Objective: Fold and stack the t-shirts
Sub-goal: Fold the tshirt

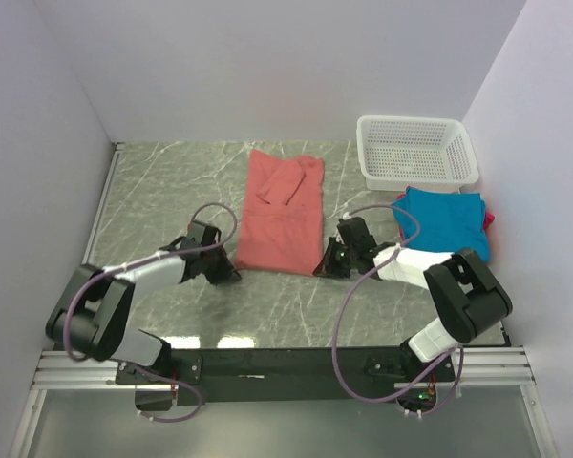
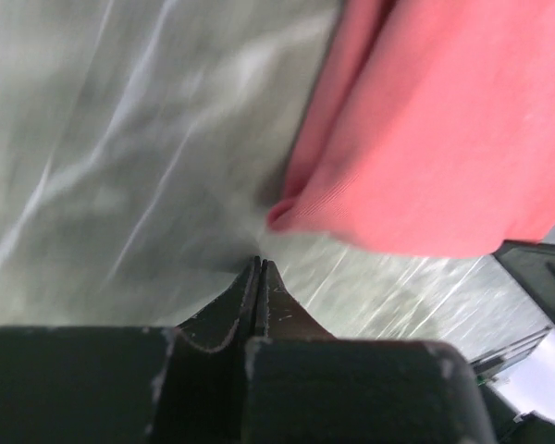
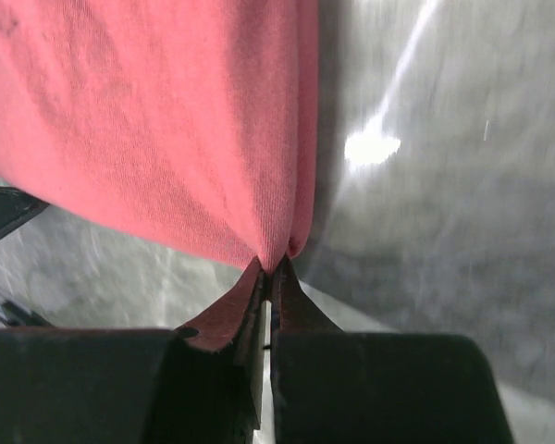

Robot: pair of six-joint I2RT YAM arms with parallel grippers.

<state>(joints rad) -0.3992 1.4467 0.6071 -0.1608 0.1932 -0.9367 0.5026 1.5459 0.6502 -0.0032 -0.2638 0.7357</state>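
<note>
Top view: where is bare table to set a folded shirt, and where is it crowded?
Bare table: far left, between wall and red shirt; near middle, between left arm and right arm. Crowded: right side, with basket and teal shirt.

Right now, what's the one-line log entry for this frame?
red shirt: partly folded, mid-table | left gripper: shut, empty, just short of hem corner | right gripper: shut on other hem corner | blue shirt: next to basket

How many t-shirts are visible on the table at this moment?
3. The salmon-red t-shirt lies in the middle; the teal-blue t-shirt lies at the right, near the white basket; a magenta t-shirt peeks out beside it. Others may be hidden underneath.
</note>
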